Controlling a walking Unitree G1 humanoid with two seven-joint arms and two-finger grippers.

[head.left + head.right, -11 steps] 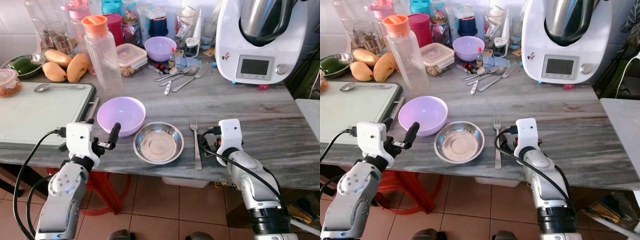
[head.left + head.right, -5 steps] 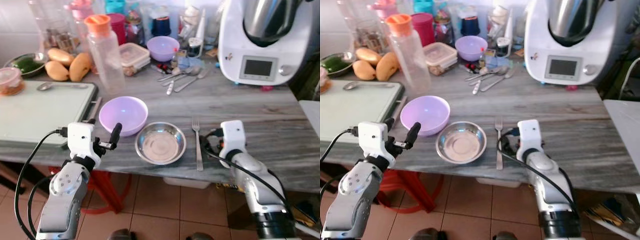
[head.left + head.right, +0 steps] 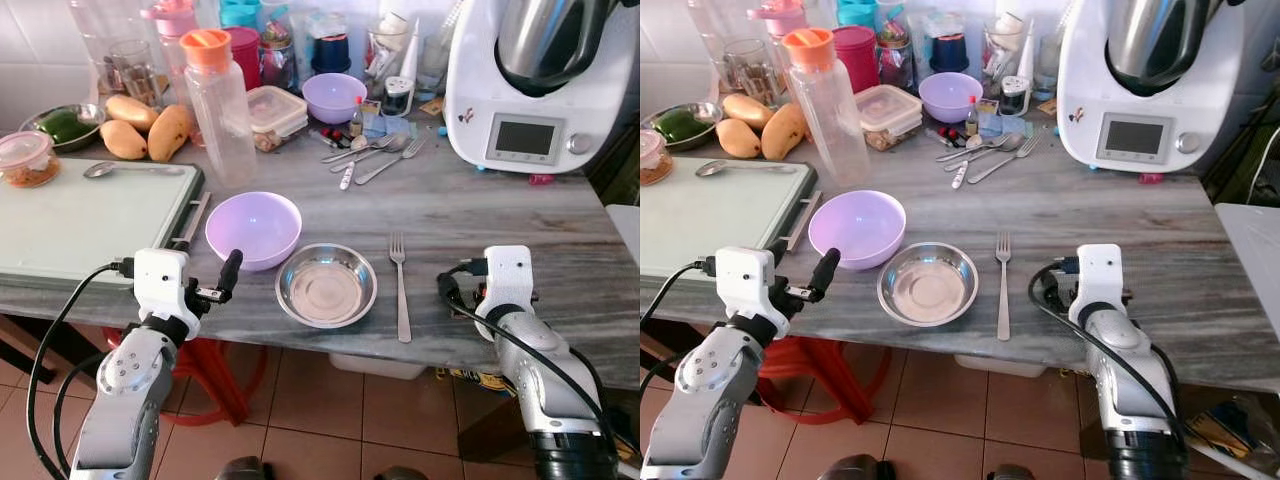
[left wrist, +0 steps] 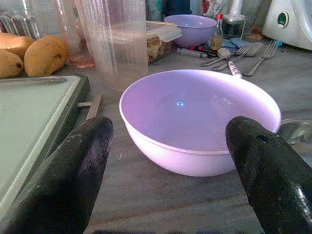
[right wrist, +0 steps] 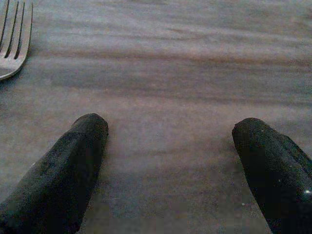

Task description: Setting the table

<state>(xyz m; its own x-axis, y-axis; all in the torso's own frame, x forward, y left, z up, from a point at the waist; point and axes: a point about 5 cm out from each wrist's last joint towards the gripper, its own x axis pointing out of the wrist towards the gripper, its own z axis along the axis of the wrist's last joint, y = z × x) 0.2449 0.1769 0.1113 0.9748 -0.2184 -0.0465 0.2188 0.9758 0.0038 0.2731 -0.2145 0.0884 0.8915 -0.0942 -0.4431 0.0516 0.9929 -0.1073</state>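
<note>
Our grey marbled table (image 3: 520, 215) is crowded along its far edge and has open room along the near edge toward the right corner. The steel bowl (image 3: 326, 285) sits close to the near edge, the lilac bowl (image 3: 253, 228) just beside it on the left and a little farther in. The fork (image 3: 400, 284) lies right of the steel bowl, tines toward the far edge, handle end close to the near edge. Our left pincer (image 4: 170, 161) hovers at the near edge with fingers spread wide, holding nothing, facing the lilac bowl. Our right pincer (image 5: 173, 161) also stands wide and holds nothing, over bare table right of the fork. A green board (image 3: 80, 220) fills the near left corner. The white kitchen machine (image 3: 540, 85) has a small screen; we can read no writing.
</note>
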